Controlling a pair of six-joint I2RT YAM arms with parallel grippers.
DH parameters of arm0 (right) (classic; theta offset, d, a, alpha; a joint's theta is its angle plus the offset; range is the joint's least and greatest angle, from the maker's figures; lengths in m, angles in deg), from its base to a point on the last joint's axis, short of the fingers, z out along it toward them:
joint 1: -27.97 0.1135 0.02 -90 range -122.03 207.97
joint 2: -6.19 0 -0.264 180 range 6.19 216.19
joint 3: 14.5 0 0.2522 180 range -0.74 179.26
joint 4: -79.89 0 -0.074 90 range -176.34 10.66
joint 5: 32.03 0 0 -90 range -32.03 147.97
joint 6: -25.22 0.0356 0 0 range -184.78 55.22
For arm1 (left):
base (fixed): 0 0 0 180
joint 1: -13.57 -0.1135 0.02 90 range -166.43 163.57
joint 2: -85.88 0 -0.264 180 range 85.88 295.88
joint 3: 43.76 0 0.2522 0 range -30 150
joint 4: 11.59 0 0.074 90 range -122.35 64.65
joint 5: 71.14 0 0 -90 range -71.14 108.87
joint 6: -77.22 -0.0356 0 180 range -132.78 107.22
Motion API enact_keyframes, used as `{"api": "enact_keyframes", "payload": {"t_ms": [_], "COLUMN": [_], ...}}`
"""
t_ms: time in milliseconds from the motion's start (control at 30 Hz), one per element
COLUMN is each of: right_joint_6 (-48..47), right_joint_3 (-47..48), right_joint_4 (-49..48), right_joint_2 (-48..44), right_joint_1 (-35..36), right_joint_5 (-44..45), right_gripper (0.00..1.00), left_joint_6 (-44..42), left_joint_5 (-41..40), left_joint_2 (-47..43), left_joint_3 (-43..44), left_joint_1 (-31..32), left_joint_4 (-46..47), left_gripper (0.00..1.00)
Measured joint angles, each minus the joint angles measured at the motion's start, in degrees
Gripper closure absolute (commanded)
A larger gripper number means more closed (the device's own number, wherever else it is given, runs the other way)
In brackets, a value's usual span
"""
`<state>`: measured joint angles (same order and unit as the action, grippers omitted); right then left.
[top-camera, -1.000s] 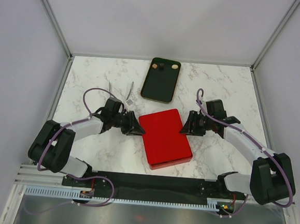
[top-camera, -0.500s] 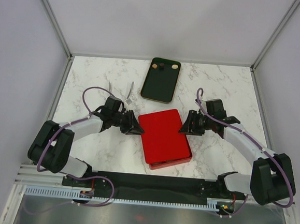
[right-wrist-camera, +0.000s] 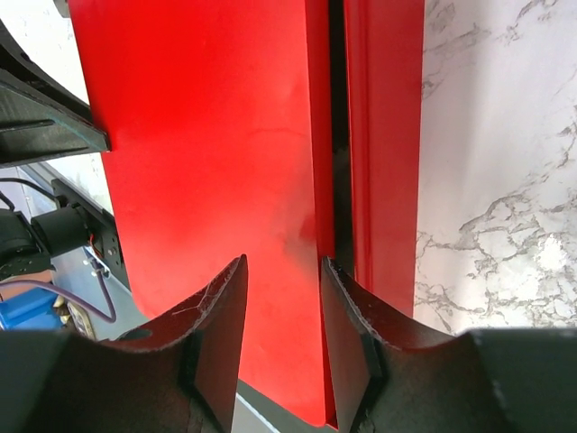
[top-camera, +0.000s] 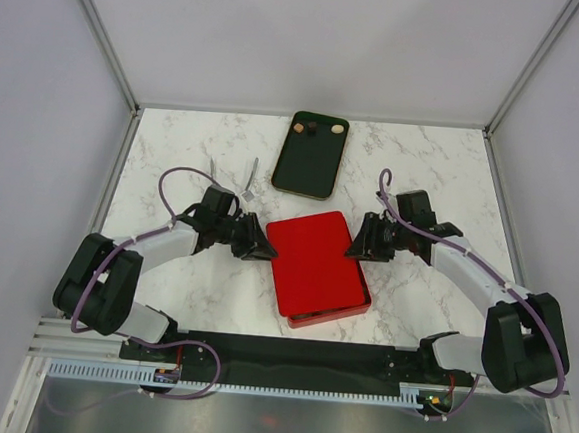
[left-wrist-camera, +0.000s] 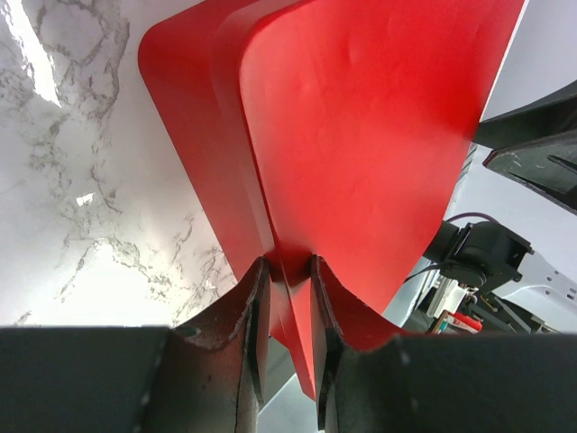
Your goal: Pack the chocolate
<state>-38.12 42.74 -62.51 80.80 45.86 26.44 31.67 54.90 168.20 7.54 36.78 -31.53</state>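
Pinching red lid [left-wrist-camera: 361, 135] edge, left gripper [left-wrist-camera: 287, 263] clenched; right gripper [right-wrist-camera: 284, 262] straddling opposite edge, grip unclear

The left gripper [top-camera: 265, 248] and right gripper [top-camera: 351, 249] are raising the flat red rectangular lid [top-camera: 314, 261] off the shallow red box base [top-camera: 334, 314]. The base's near rim is now peeking out beneath the lid.
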Motion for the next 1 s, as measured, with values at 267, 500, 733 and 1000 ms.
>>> {"api": "enact_keyframes", "payload": {"t_ms": [267, 500, 733, 1000], "right_joint_6": [1.07, 1.11, 1.18, 0.70], "right_joint_3": [0.90, 0.94, 2.89, 3.67], "right_joint_4": [0.61, 1.51, 2.34, 3.19], "right_joint_2": [-0.68, -2.05, -2.67, -3.04], "right_joint_1": [0.00, -0.02, 1.07, 1.18], "right_joint_5": [-0.07, 0.48, -0.44, 0.17], "right_gripper": [0.56, 0.56, 0.56, 0.56], "left_joint_6": [0.07, 0.42, 1.40, 1.79], "left_joint_5": [0.07, 0.00, 0.17, -0.11], "left_joint_2": [-0.61, -0.74, -0.96, -0.94], "left_joint_3": [-0.42, -0.44, -0.44, -0.44], "left_joint_1": [0.04, 0.83, 3.54, 5.07], "left_joint_4": [-0.79, -1.11, -0.22, 0.17], "left_gripper": [0.98, 0.97, 0.97, 0.97]}}
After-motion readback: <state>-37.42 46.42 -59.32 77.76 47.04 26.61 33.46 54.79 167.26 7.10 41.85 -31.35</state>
